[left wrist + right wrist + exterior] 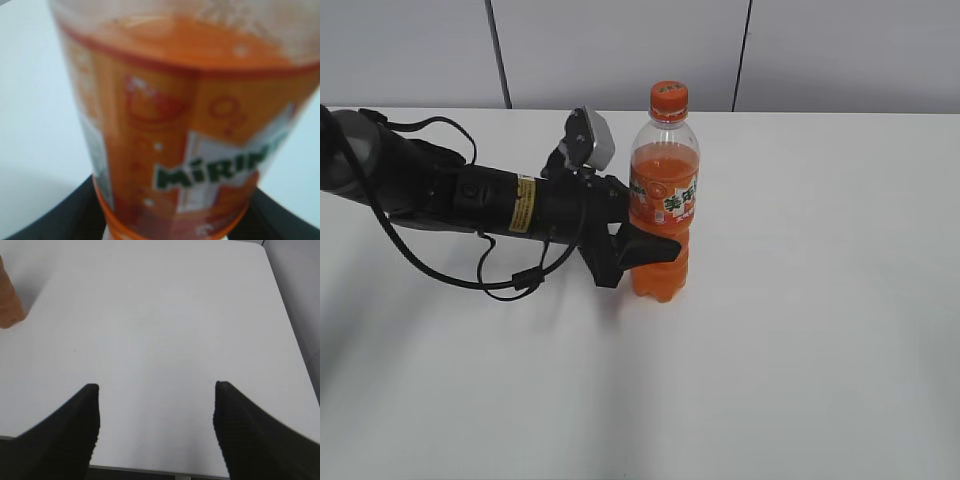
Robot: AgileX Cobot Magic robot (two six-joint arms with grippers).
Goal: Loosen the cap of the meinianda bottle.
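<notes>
Standing upright mid-counter: tall clear plastic meinianda bottle (664, 205) of orange soda, small ribbed orange screw cap (668, 98) on top. Clamped on its lower body from 9 o'clock, left gripper (655, 250), jaws holding the bottle. Above bare white counter (160, 330), right gripper (156, 427), jaws spread wide.

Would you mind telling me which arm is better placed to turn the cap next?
The right. The left gripper is already clamped on the lower body of the meinianda bottle, steadying it upright. The right gripper is open and empty over bare table, so it is free to reach the cap.
</notes>
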